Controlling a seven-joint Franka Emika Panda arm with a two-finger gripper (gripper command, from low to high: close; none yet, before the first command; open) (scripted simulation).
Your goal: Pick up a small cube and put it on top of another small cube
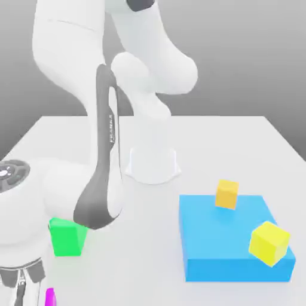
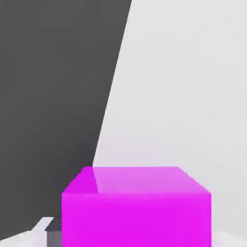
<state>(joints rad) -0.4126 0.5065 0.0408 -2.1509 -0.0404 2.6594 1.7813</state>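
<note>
Pink cube (image 2: 136, 207): up close under the hand camera, sitting flat on the white table (image 2: 193, 96), its near face square to the lens and its top face level.
Gripper (image 1: 21, 290): low at the corner of the table on the exterior view's left, pointing down at the surface; whether it is apart, together or clamped on anything cannot be told from these views.
Key relation: the pink cube lies right at the gripper, seen as a thin sliver just beside it toward the exterior view's right. A cube has no long axis to favour, and its sides appear lined up with the hand, so no turn of the wrist looks needed.
Arm (image 1: 104, 167): folded steeply down from its base (image 1: 152, 164) at mid-table and reaching to the near corner.
Green block (image 1: 67, 236): the closest neighbour, near the gripper but apart from it, partly behind the arm.
Blue block (image 1: 221, 239): large and flat, well apart on the exterior view's right.
Orange cube (image 1: 227, 194): resting on the blue block's far edge.
Yellow cube (image 1: 269, 242): tilted at the blue block's near right corner.
Stage, as judged: the pick-up itself; the lift and the stacking are not yet done.
Risk, as judged: the cube sits near the table's edge, so a nudge could push it off.
</note>
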